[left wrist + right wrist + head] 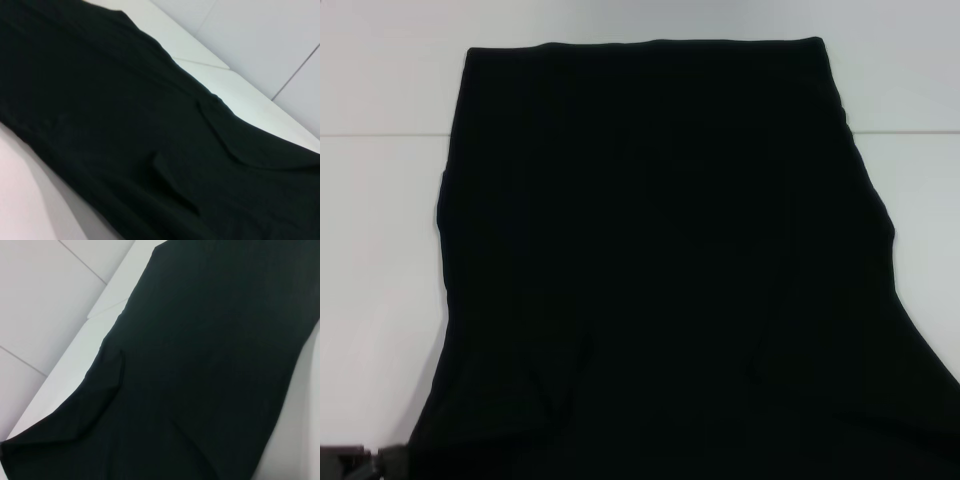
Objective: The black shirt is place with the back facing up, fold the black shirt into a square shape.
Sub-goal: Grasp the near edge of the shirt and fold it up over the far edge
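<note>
A: Where is the black shirt [660, 270]?

B: Spread out over the white table [380, 250], filling most of the head view. Its straight far edge lies near the table's far side, and the cloth widens toward the robot until it runs off the near edge of the picture. No white lettering shows on the upper face.

A: And the grippers?

B: Hard to say. The head view shows only a bit of dark hardware [360, 463] at its lower left corner, perhaps part of the left arm; I cannot tell. Neither wrist view shows fingers, so whether either gripper is open or closed cannot be told.

A: What do the wrist views add?

B: Detail of the cloth. The left wrist view shows the black shirt [125, 130] with a raised crease [175, 187] and a curved fold line [220, 140], barely visible from the head. The right wrist view shows the black shirt [210, 355] with a sleeve seam [120, 371], and pale floor tiles [45, 295] beyond the table's edge.
</note>
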You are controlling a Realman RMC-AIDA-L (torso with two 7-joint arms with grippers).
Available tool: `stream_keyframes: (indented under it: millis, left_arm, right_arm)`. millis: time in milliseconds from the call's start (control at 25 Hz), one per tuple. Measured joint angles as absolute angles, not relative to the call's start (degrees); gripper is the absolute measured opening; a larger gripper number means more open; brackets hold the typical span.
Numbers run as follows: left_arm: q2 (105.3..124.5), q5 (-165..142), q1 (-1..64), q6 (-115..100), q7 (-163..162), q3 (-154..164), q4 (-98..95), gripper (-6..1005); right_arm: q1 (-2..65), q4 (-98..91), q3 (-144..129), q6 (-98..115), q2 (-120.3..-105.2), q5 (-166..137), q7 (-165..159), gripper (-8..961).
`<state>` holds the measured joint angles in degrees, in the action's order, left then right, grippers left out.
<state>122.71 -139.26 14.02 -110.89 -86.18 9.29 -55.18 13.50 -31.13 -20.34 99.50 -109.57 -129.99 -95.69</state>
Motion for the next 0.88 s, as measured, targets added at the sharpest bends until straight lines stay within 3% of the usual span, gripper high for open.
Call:
stream_keyframes:
  millis: [440, 600, 680, 880]
  left_arm:
    - [121.84, -139.1, 17.41, -111.95, -87.53, 8.4, -54.35, 17]
    - [119.95, -137.37, 23.6, -108.81, -90.22, 7.91, -51.33, 17]
    - [117.99, -135.63, 29.42, -102.94, -92.76, 7.83, -46.78, 17]
    - [114.85, -134.78, 37.09, -90.63, -95.85, 8.17, -38.41, 16]
  right_arm:
    - [15.71, -31.21, -15.57, 101.39, -109.27, -129.72, -95.36, 74]
    - [20.62, -31.18, -11.71, 100.82, -109.75, -129.66, -95.28, 80]
    - [23.42, -30.93, -10.0, 100.03, -109.8, -129.6, -95.3, 83]
    - [30.52, -30.35, -8.27, 94.05, -110.21, -129.5, -97.37, 91]
